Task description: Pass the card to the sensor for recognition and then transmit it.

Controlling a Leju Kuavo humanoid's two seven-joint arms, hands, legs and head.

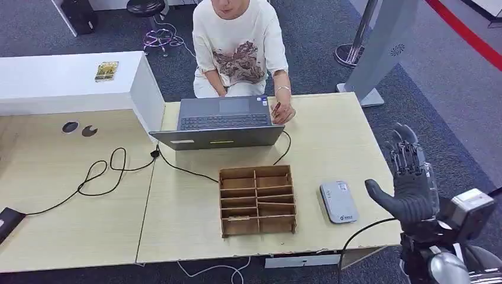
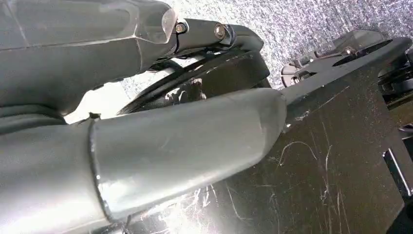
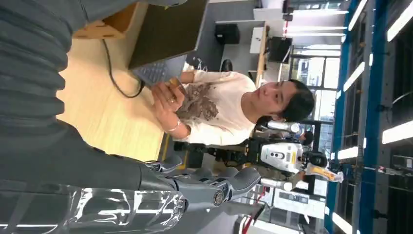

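The right hand (image 1: 408, 180) hovers empty, fingers spread, beside the desk (image 1: 331, 127). The left hand's (image 2: 146, 146) fingers cannot be judged. The card appears pinched in the person's hand (image 1: 283, 111); a handover could fumble, missing the grey sensor (image 1: 338, 202).

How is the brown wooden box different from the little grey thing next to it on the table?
The wooden box is brown, open on top and split into many small compartments; the grey card reader is flat, closed and smooth. The box is much bigger than the reader. Both rest on the same light wooden table, side by side, not touching.
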